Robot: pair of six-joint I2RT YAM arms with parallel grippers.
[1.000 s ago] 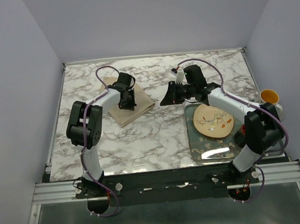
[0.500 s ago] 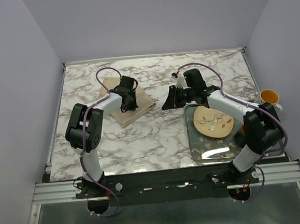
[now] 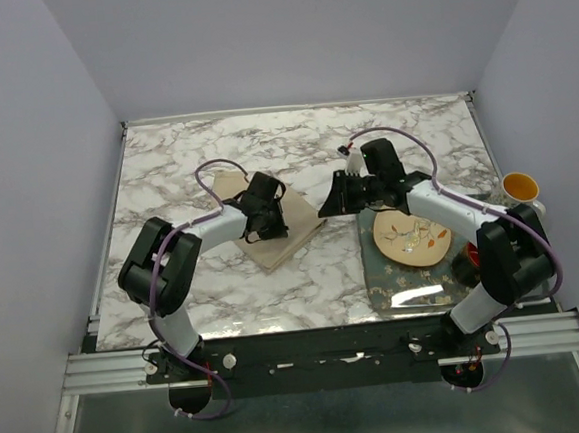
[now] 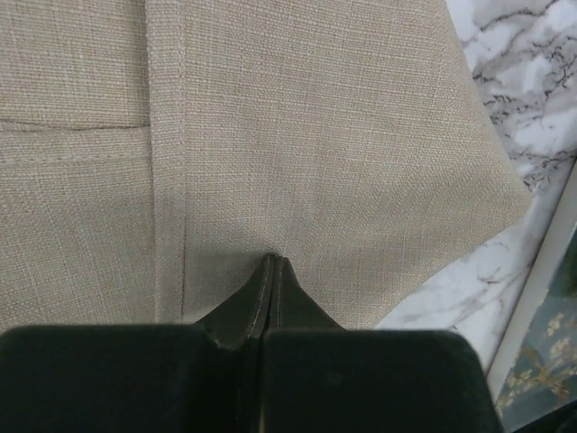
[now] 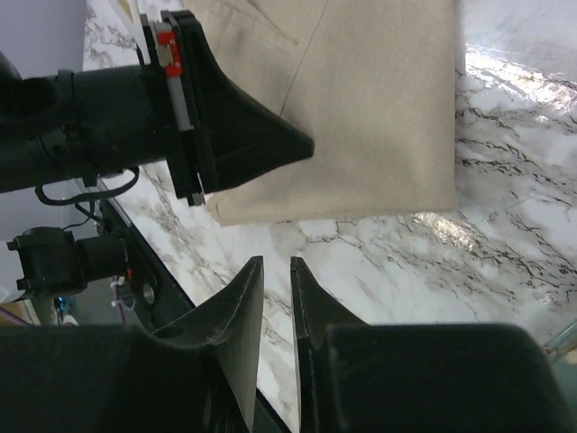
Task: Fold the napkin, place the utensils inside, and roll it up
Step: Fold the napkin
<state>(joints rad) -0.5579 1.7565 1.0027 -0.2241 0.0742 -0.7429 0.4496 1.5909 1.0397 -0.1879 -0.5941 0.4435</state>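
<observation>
Seen from above, the left gripper (image 3: 266, 221) hid its own fingertips and the middle of the folded napkin (image 3: 293, 238), which lay on the marble table (image 3: 235, 293) just left of the tray (image 3: 386, 289). Its wrist camera showed what the overhead view could not. The fingers were clenched tip to tip and pressed onto the cloth beside a hem seam, though whether any weave was nipped between them could not be told. The right gripper (image 5: 275, 262) hung over bare marble near the napkin's edge, its fingers a narrow slit apart, grasping nothing. A red-orange shape (image 3: 470, 255) by the tray's right edge was mostly hidden behind the right arm.
</observation>
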